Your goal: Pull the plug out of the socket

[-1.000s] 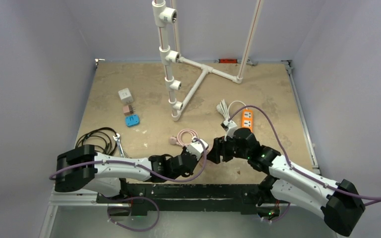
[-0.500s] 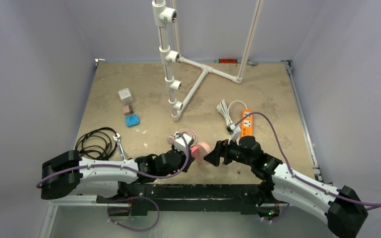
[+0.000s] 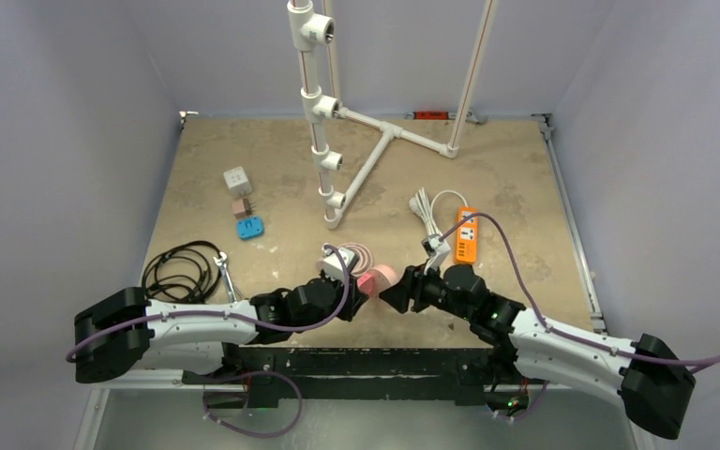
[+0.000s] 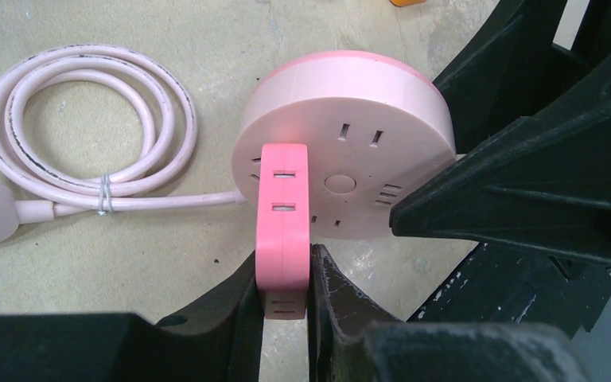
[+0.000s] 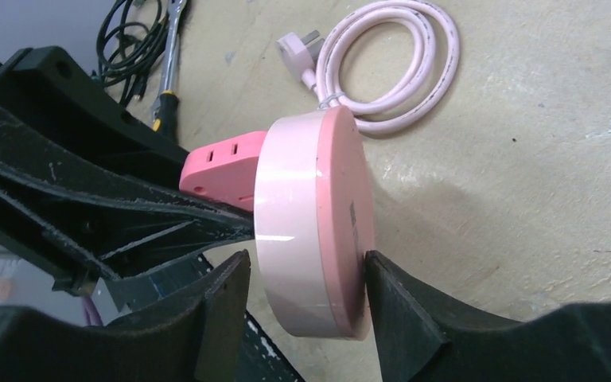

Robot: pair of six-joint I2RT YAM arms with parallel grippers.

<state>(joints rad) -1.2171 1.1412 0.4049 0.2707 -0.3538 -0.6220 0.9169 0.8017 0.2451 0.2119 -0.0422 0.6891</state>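
While the plug [image 4: 284, 231] sits in the socket [image 4: 366, 103], cord [image 4: 87, 62] coils beside.

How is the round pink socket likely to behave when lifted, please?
Probably rigid: the round pink socket holds its disc shape in the right end effector. Its glossy rim may slip. Its tied cord looks floppy, likely trailing.

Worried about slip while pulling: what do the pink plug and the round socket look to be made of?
Pink plug: likely hard moulded plastic with a smooth satin finish; crisp edges and slots, soft sheen. Round socket: probably similar plastic but glossier; a bright highlight streak crosses its rim. Both look slick rather than rubbery.
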